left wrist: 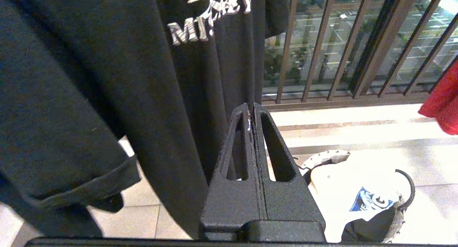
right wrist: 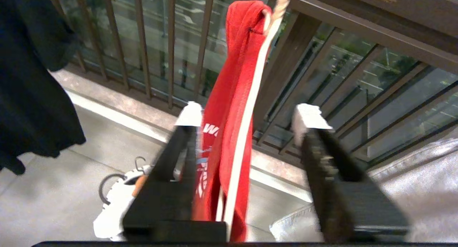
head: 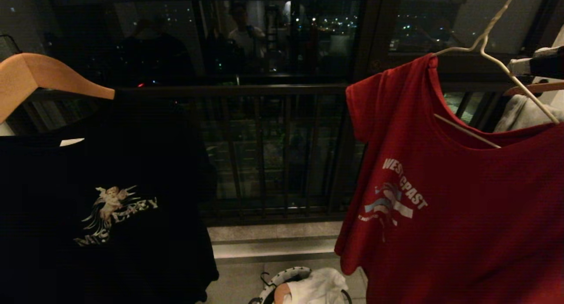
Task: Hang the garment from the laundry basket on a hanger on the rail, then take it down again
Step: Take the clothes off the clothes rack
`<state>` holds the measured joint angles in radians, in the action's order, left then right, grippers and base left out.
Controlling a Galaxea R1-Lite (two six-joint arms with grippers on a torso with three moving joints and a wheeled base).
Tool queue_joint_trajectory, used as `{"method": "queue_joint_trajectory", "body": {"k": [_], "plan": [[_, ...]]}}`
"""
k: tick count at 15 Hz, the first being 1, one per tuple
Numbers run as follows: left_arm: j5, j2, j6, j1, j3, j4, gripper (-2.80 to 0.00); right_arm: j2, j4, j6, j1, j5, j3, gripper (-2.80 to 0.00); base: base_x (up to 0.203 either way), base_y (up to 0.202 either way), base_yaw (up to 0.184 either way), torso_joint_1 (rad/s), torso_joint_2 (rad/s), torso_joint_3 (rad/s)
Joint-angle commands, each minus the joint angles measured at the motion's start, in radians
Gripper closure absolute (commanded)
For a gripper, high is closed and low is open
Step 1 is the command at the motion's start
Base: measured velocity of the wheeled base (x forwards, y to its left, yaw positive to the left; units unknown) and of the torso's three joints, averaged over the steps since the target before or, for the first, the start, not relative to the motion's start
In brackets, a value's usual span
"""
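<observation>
I see the shirt [head: 462, 198] hanging lengthwise downward on the hanger [head: 493, 53], tilted; right end effector [right wrist: 247, 118] released, straddling its edge (left end effector [left wrist: 253, 112] clenched, empty).

hanger [head: 493, 53] hook cut off above, laundry basket [head: 282, 279] half cropped, right claw [right wrist: 247, 118] blurred

The T-shirt [head: 462, 198] is red with white chest lettering and a white-and-blue mark, on a thin white hanger [head: 493, 57]. Left of it, a black T-shirt [head: 101, 207] bears a pale angel print under a light-brown wooden hanger [head: 39, 77]. Below, the basket [head: 286, 279] has a black-and-white patterned rim and holds white cloth [head: 319, 288].
</observation>
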<state>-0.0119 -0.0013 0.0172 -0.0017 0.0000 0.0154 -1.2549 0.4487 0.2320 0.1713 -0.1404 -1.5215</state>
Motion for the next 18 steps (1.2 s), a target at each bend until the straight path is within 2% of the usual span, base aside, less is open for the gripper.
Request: {"method": "queue_joint_trajectory", "body": {"k": [1, 9, 16, 17, 18], "plan": [[0.0, 0.001, 0.0, 0.0, 0.0, 0.0, 0.0, -0.029, -0.001, 0.005, 0.0, 0.001, -0.011, -2.8, 0.0, 0.0, 0.0, 0.0, 0.0, 0.0], [0.0, 0.0, 0.0, 0.0, 0.002, -0.002, 0.0, -0.159, -0.043, 0.026, -0.014, 0.002, -0.035, -2.8, 0.0, 0.0, 0.0, 0.0, 0.0, 0.0], [0.0, 0.001, -0.002, 0.0, 0.002, -0.002, 0.0, -0.277, -0.048, 0.043, -0.085, 0.001, -0.115, -2.8, 0.0, 0.0, 0.0, 0.0, 0.0, 0.0], [0.0, 0.0, -0.002, 0.0, 0.002, -0.002, 0.0, -0.285, -0.048, 0.053, -0.093, 0.001, -0.118, -0.8, 0.0, 0.0, 0.0, 0.0, 0.0, 0.0], [0.0, 0.0, -0.002, 0.0, 0.002, -0.002, 0.0, -0.287, -0.048, 0.056, -0.096, 0.001, -0.118, 0.0, 0.0, 0.0, 0.0, 0.0, 0.0, 0.0]]}}
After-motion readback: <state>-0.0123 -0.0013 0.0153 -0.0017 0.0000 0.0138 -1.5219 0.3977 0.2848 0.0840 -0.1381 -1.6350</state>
